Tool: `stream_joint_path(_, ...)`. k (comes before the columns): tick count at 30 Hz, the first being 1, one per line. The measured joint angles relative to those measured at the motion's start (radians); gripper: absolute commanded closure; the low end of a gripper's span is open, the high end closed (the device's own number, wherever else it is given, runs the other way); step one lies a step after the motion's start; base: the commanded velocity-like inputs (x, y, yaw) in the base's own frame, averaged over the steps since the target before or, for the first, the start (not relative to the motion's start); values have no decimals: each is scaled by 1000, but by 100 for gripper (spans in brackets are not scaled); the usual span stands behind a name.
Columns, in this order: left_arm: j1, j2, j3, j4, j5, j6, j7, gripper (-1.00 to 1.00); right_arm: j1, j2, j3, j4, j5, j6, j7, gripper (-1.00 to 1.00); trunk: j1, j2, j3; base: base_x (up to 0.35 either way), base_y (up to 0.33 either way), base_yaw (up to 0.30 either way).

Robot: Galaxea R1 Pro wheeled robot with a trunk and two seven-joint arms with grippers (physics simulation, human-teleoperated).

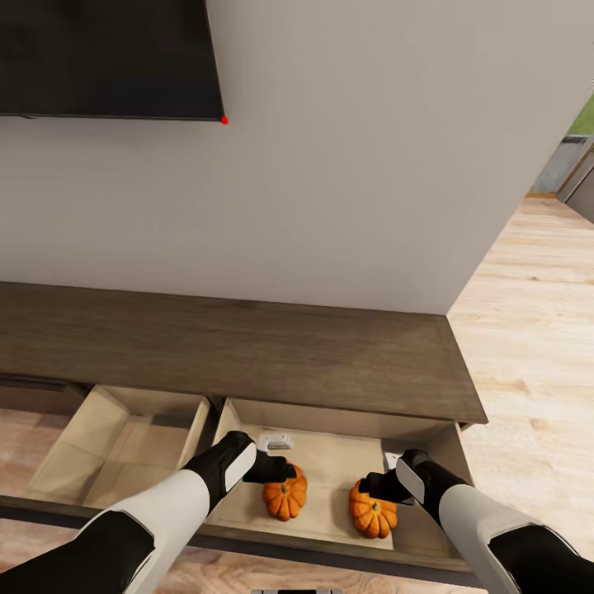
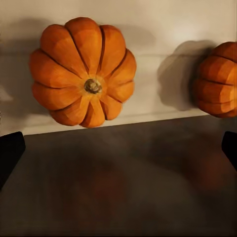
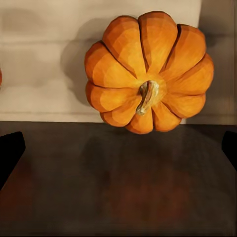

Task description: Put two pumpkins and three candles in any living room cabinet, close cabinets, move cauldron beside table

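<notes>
The cabinet (image 1: 247, 355) runs along the wall (image 1: 346, 165) in front of me, with a screen (image 1: 107, 58) hung above its left part. Two drawers stand pulled out toward me, side by side. The right drawer (image 1: 330, 462) holds both pumpkins: the left pumpkin (image 1: 285, 497) sits just under my left fingers (image 1: 280, 470), the right pumpkin (image 1: 373, 513) just under my right fingers (image 1: 375, 487), the two near each other but apart. A small box (image 1: 276, 441) lies behind the left pumpkin, toward the drawer's back. The left drawer (image 1: 124, 437) lies beside my left arm. The floor (image 1: 528, 346) spreads to the right of the cabinet.
</notes>
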Motion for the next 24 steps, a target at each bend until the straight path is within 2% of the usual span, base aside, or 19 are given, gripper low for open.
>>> stream_joint_path(6,0,0,0,3,0,3,0,-100,0,0,1,1,0,4,-3,-100,-23,42,19,0,0,0)
stream_joint_path(12,0,0,-1,4,-2,62,2,-100,0,0,2,1,0,5,-2,-100,-46,84,38,0,0,0)
stream_joint_path(24,0,0,-1,3,-2,74,1,-100,0,0,1,0,0,5,-2,-100,-92,168,75,0,0,0)
